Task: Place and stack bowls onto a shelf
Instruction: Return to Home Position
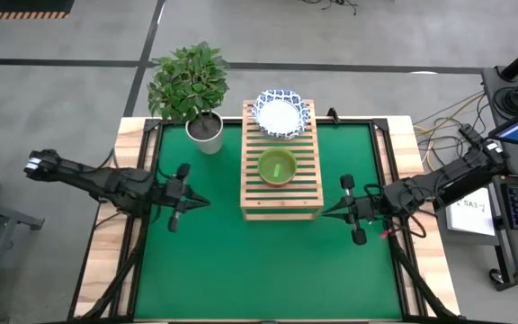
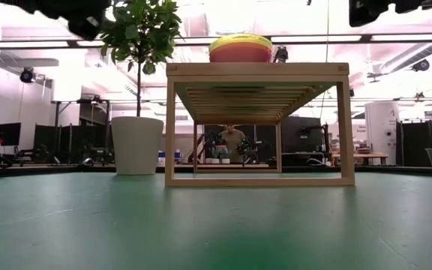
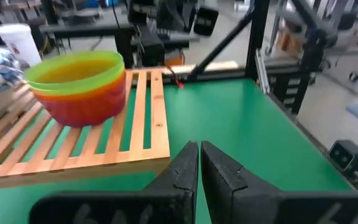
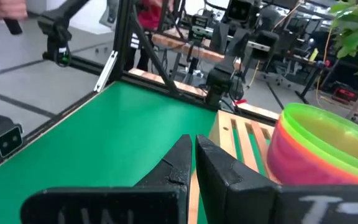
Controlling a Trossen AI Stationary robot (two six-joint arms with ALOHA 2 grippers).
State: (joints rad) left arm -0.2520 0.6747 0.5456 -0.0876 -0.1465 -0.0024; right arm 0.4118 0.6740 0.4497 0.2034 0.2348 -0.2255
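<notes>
The light-wood slatted shelf (image 1: 281, 162) stands on the green mat. On its middle sits a nested stack of small plastic bowls (image 1: 277, 166), green on top, with yellow and red below (image 3: 79, 84) (image 4: 325, 149). White bowls with blue-patterned rims (image 1: 281, 112) sit stacked on the shelf's far end. My left gripper (image 1: 201, 202) hovers shut left of the shelf, its shut fingertips (image 3: 199, 155) pointing toward it. My right gripper (image 1: 327, 212) hovers shut on the shelf's right (image 4: 194, 149). Neither touches anything.
A potted plant in a white pot (image 1: 205, 135) stands at the mat's far left corner, beside the shelf. Open green mat (image 1: 259, 270) lies near of the shelf. In the low view, people show in the room beyond the table.
</notes>
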